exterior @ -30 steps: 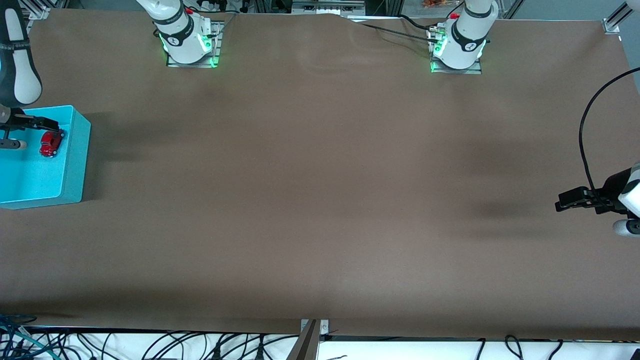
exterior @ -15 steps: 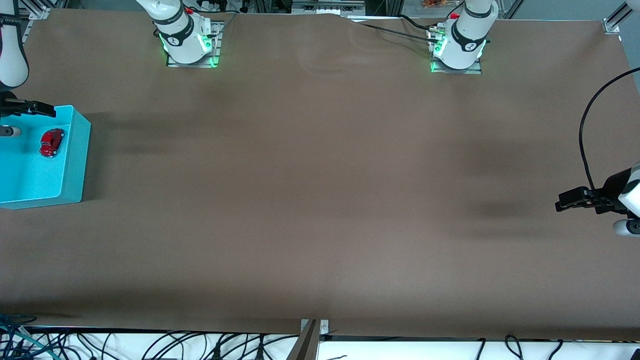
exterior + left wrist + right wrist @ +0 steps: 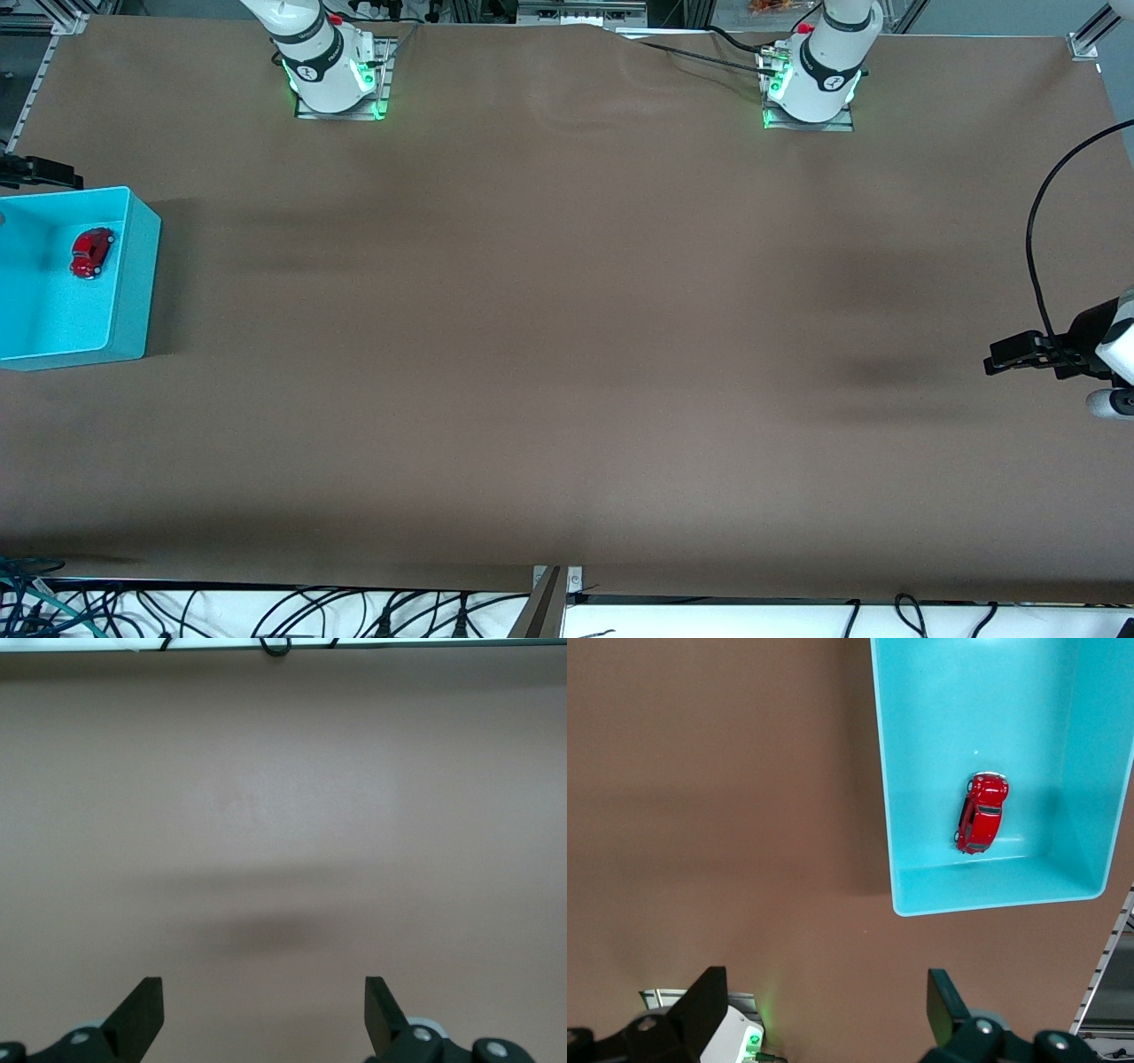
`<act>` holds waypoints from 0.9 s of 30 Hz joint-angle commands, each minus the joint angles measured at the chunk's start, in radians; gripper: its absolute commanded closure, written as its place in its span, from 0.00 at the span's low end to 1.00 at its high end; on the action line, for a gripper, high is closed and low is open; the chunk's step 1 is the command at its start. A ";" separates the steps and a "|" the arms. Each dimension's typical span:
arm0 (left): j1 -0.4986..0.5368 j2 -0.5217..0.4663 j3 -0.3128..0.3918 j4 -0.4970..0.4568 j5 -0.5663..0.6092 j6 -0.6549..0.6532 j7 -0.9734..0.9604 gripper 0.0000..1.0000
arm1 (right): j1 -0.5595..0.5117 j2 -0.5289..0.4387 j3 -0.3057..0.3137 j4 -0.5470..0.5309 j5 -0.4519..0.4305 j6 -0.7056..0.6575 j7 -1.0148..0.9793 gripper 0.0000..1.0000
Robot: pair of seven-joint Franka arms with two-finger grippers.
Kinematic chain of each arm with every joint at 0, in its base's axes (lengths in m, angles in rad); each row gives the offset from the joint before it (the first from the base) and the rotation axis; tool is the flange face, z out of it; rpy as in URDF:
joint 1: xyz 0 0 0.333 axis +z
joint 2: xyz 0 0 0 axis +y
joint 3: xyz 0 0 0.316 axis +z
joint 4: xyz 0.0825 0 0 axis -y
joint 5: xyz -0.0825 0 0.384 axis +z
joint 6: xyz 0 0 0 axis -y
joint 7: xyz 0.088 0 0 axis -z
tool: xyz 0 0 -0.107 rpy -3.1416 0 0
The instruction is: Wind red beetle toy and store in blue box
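Observation:
The red beetle toy lies on the floor of the blue box at the right arm's end of the table, near the box's wall farthest from the front camera. In the right wrist view the toy lies free in the box. My right gripper is open and empty, high over the table beside the box; in the front view only one of its fingers shows. My left gripper is open and empty over bare table at the left arm's end, as the left wrist view also shows.
The brown table holds nothing besides the box. The right arm's base and the left arm's base stand along its edge farthest from the front camera. A black cable hangs near the left gripper.
My right gripper has risen out of the blue box and drawn away from the toy, which stays where it lay. The left arm has not moved.

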 commanded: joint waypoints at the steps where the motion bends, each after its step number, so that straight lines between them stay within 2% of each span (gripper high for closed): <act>1: 0.002 0.000 0.002 0.003 0.012 -0.006 0.021 0.00 | 0.030 -0.053 -0.028 0.004 0.018 -0.055 0.007 0.00; 6: 0.002 0.000 0.002 0.003 0.012 -0.006 0.021 0.00 | 0.032 -0.084 -0.037 0.032 0.045 -0.110 0.006 0.00; 13: 0.002 0.003 0.002 0.003 0.011 -0.006 0.021 0.00 | 0.033 -0.084 -0.041 0.127 0.137 -0.193 0.007 0.00; 22: 0.006 0.003 0.002 0.004 0.011 -0.006 0.021 0.00 | 0.087 -0.093 -0.028 0.190 0.165 -0.215 0.010 0.00; 27: 0.006 0.003 0.003 0.003 0.011 -0.006 0.021 0.00 | 0.110 -0.091 -0.021 0.220 0.190 -0.227 0.110 0.00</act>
